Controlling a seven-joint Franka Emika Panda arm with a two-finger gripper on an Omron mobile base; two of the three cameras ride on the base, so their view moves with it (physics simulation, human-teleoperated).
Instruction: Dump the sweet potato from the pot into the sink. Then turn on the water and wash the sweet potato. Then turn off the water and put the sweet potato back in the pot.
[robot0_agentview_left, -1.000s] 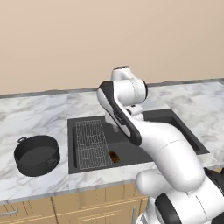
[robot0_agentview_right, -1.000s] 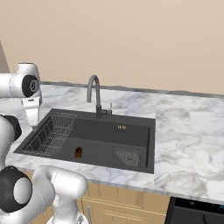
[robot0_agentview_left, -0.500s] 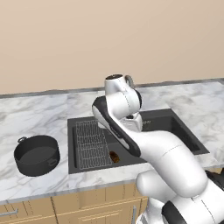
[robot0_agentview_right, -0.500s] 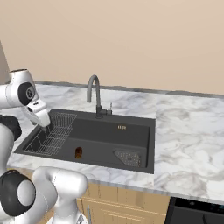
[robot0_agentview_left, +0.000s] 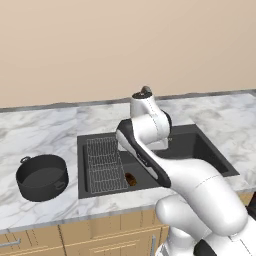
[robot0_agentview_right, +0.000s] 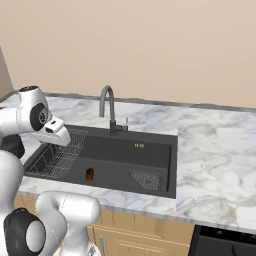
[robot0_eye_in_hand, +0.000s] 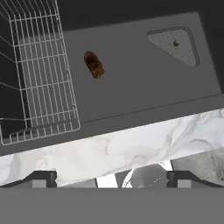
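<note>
**Marble counter, dark sink, potato lying in the basin**

Grey-veined marble counter (robot0_agentview_left: 45, 130) is surrounding the sink (robot0_agentview_right: 150, 152). A wire rack (robot0_eye_in_hand: 41, 70) is sitting in the basin just beside the sweet potato (robot0_eye_in_hand: 93, 64), with the drain strainer (robot0_eye_in_hand: 175, 44) well apart and the faucet (robot0_agentview_right: 107, 107) rising behind. The pot (robot0_agentview_left: 42, 176) is standing on the counter. The gripper (robot0_eye_in_hand: 111, 178) is hovering over the front rim, jaws spread wide and holding nothing, the potato lying ahead of it on the basin floor.

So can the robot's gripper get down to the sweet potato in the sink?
Probably yes. The sweet potato lies alone on the sink floor beside the wire rack, nothing covers it, and the gripper is open.
</note>
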